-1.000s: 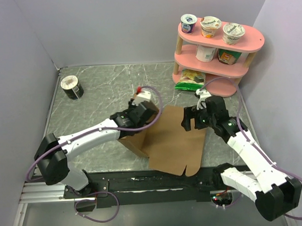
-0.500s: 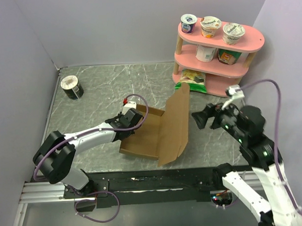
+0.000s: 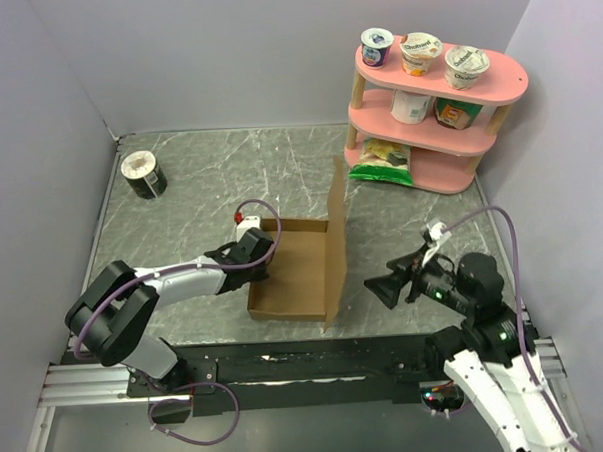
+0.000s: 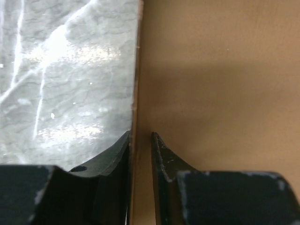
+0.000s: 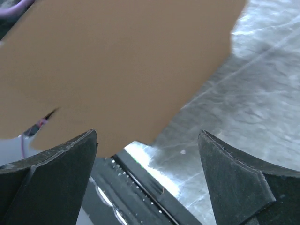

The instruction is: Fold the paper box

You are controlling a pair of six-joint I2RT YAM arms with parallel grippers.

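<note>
— In the middle of the table [image 3: 199,180] we see the paper box [image 3: 288,272]. How much of it is hidden from us?
— In the left wrist view we get only a slice of one wall. In the right wrist view the cardboard is blurred and cut off at the top.
— Which way does it lie?
— Open side up, with its long axis running from the near edge toward the back wall. A tall flap [image 3: 334,225] stands upright along its right side.
— And the arms?
— We see the left arm [image 3: 174,282] lying low and stretched rightward, its left gripper [image 4: 139,139] pinching the box's left wall. The right arm [image 3: 480,313] is folded near its base. The right gripper [image 5: 147,136] is spread wide, pointing left at the flap and apart from it.
</note>
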